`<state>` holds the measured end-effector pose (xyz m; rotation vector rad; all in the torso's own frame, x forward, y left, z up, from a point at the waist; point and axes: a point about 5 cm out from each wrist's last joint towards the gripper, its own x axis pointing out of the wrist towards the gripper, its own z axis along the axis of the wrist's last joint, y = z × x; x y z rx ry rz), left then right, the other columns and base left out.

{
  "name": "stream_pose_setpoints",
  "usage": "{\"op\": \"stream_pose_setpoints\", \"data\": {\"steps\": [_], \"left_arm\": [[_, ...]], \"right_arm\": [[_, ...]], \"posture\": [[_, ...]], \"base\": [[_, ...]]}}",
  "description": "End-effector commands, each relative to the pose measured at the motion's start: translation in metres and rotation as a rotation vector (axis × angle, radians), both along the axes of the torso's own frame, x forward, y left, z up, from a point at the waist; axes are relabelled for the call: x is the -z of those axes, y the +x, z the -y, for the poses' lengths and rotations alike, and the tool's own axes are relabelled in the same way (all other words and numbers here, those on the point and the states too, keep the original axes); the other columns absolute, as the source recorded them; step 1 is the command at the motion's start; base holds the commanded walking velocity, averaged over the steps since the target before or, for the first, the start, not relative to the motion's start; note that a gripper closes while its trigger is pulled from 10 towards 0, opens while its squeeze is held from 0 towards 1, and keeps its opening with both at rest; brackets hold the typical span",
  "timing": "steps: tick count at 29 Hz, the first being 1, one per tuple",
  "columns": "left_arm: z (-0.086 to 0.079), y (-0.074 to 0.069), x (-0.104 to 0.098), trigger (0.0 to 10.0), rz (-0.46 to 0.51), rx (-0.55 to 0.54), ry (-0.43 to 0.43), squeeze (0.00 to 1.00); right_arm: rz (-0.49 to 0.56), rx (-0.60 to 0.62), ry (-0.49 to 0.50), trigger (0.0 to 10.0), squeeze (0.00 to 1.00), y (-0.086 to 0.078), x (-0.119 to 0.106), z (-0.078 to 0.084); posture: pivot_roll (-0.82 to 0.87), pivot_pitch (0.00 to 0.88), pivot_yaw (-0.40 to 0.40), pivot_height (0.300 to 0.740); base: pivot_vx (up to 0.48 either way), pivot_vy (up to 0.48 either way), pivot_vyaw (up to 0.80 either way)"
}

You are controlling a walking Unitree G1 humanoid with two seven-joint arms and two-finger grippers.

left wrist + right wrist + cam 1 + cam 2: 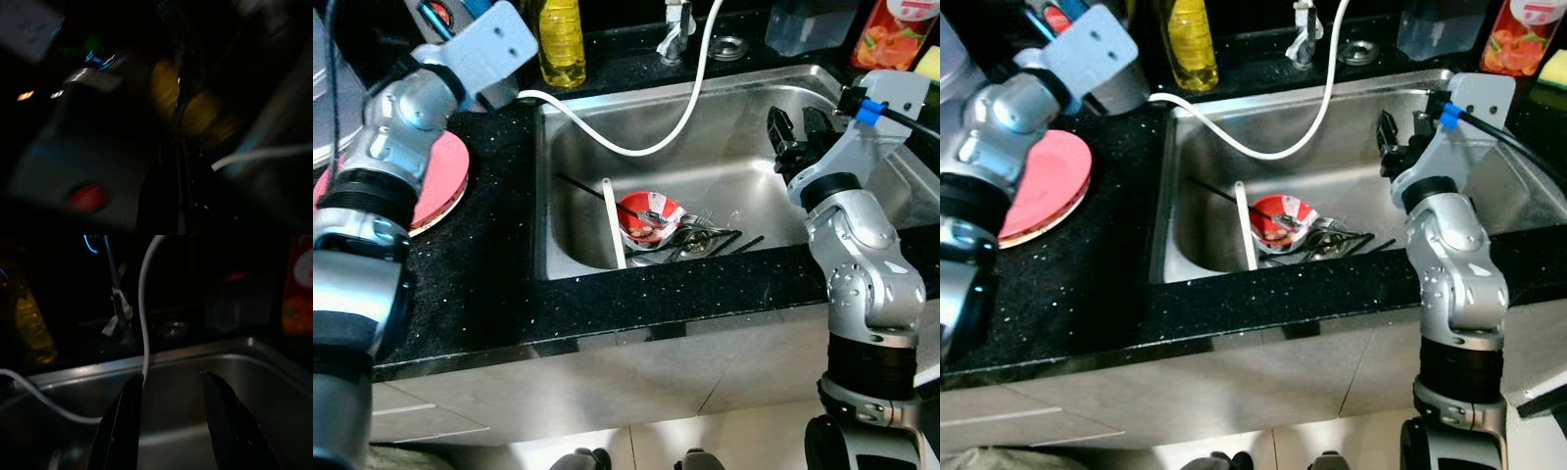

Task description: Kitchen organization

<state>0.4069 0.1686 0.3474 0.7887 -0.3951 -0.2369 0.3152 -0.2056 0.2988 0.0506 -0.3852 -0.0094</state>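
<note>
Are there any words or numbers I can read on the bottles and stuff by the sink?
None can be read.
Orange carton: fruit pictures and a white patch, lettering too blurred.
Yellow bottle: no legible label.
Red and white bowl in the sink: a pattern, no readable words.
Clear container: no text visible.

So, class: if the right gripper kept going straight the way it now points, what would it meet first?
Probably the white hose, which hangs just ahead of the open right gripper, in line with one finger. Past it stands the sink's back wall below the faucet. Depth is unclear, so the gripper might slip past the hose.
</note>
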Motion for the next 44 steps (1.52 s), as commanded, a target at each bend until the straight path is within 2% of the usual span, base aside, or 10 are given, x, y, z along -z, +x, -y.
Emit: {"op": "stream_pose_setpoints", "data": {"steps": [1,6,9,15,21,35,36,41,42,44], "left_arm": [[0.011,0.001,0.004,10.0,-0.061,0.075,-0.112,0.00],[0.042,0.008,0.022,10.0,-0.264,0.161,-0.273,0.00],[0.075,0.006,0.038,10.0,-0.489,0.315,-0.478,0.00],[0.076,0.000,0.076,10.0,-0.707,0.293,-0.619,0.00],[0.065,-0.006,0.082,10.0,-0.763,0.285,-0.764,0.00],[0.063,-0.026,0.094,10.0,-0.802,0.271,-0.813,0.00],[0.063,-0.027,0.094,10.0,-0.797,0.263,-0.819,1.00],[0.057,-0.027,0.075,10.0,-0.692,0.297,-0.889,0.96],[0.056,-0.029,0.071,10.0,-0.674,0.312,-0.892,0.00],[0.053,-0.032,0.062,10.0,-0.620,0.344,-0.917,0.00]], "right_arm": [[0.027,0.009,-0.026,10.0,0.00,-0.002,-0.005,-0.002],[0.037,0.043,-0.107,10.0,0.00,-0.003,-0.008,-0.001],[0.051,0.075,-0.142,10.0,0.00,-0.008,-0.010,0.000],[0.053,0.094,-0.154,10.0,0.00,-0.011,-0.011,0.006],[0.037,0.061,-0.158,10.0,0.00,-0.005,-0.007,0.001],[0.037,-0.035,-0.166,10.0,0.00,0.011,-0.011,-0.018],[0.038,-0.039,-0.165,10.0,0.00,0.012,-0.011,-0.019],[0.038,-0.037,-0.163,10.0,0.00,0.011,-0.009,-0.018],[0.037,-0.034,-0.161,10.0,0.00,0.011,-0.009,-0.017],[0.036,-0.027,-0.158,10.0,0.00,0.010,-0.007,-0.015]], "posture": [[-0.01,0.090,0.118,0.740],[-0.02,0.084,0.126,0.740],[-0.04,0.074,0.148,0.740],[-0.04,0.064,0.128,0.740],[-0.03,0.051,0.081,0.740],[0.00,0.030,0.020,0.740],[0.00,0.030,0.020,0.740],[-0.01,0.032,0.032,0.740],[-0.01,0.032,0.032,0.740],[-0.01,0.032,0.032,0.740]], "base": [[0.000,0.000,0.00],[0.000,0.000,0.00],[0.000,0.000,0.00],[0.000,0.000,0.00],[0.000,0.000,0.00],[0.000,0.000,0.00],[0.000,0.000,0.00],[0.000,0.000,0.00],[0.000,0.000,0.00],[0.000,0.000,0.00]]}}
